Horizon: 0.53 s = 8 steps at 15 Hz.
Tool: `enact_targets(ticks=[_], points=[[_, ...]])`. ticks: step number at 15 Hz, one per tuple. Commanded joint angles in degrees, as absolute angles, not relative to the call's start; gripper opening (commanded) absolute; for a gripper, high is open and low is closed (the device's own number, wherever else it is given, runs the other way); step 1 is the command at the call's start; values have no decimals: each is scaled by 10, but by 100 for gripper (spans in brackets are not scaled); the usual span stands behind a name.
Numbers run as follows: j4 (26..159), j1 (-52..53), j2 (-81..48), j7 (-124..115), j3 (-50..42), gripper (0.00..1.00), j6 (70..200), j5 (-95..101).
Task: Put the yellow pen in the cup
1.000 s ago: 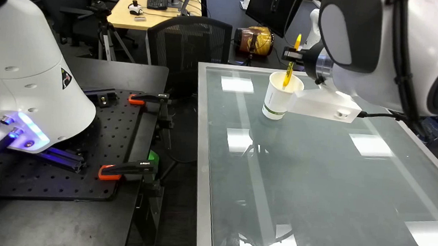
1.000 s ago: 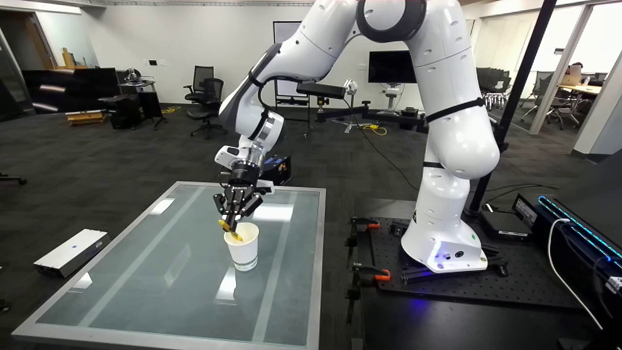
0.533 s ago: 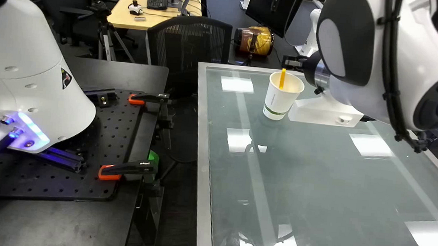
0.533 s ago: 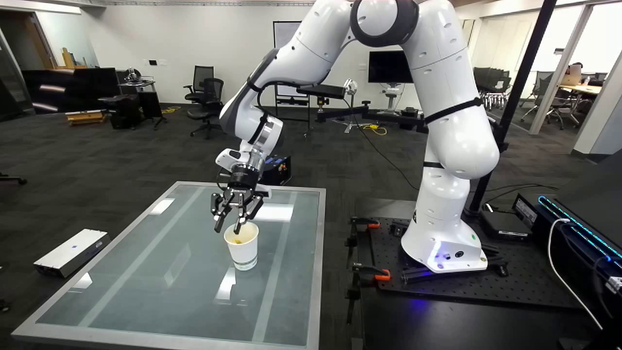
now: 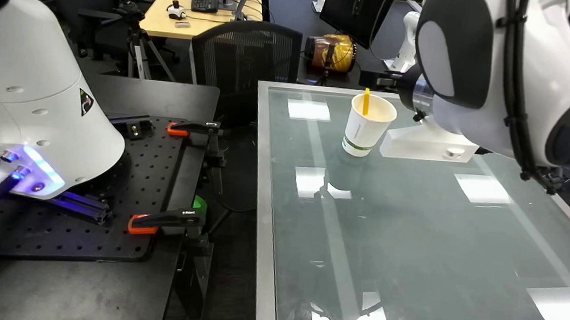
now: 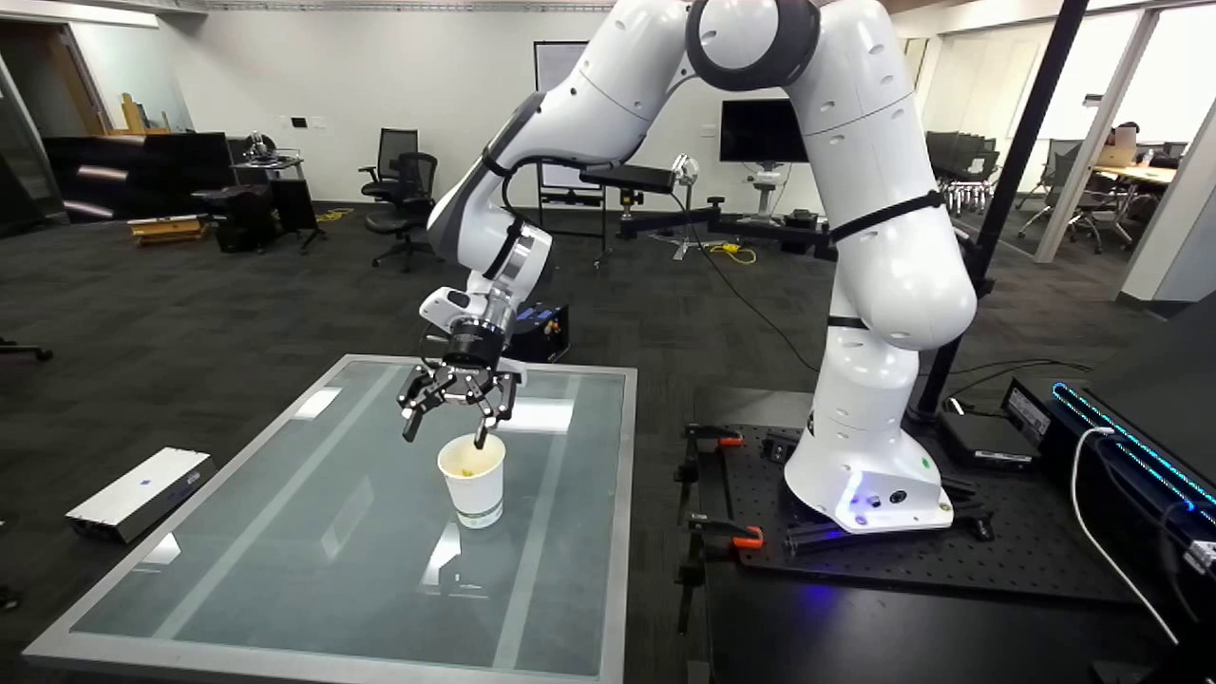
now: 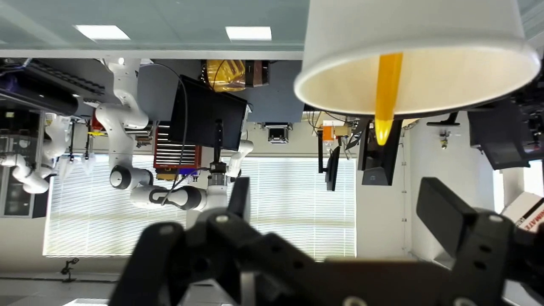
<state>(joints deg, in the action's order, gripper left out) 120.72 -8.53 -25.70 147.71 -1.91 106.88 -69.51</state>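
Observation:
The white paper cup (image 5: 359,135) stands upright on the glass table in both exterior views. Inside it leans the yellow pen (image 5: 365,103), its upper end poking just above the rim. In an exterior view only a small bit of the pen (image 6: 466,472) shows within the cup (image 6: 477,496). The wrist view, upside down, has the cup (image 7: 408,21) at top right with the pen (image 7: 388,89) jutting past its rim. My gripper (image 6: 446,437) hovers just above and beside the rim, jaws wide open. Nothing is between the fingertips of the gripper (image 7: 333,189) in the wrist view.
The glass table (image 6: 313,560) has a metal frame, with the cup near one of its edges (image 5: 263,178). Beside it, across a gap, a black table (image 6: 855,617) carries the robot's base and orange-tipped clamps (image 5: 178,130). A dark chair (image 5: 247,55) stands close behind.
One second ago my gripper was shut on the pen over the cup. Its jaws have since spread wide, the pen has dropped into the cup, and the gripper has shifted slightly sideways.

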Motion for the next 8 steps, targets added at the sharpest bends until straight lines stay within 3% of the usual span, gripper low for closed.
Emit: enact_targets(ticks=[1, 8], points=[[1225, -73, -220, 1478, -27, 100, 1075, -692], [1235, -55, -164, 1468, -26, 100, 1088, -669]])
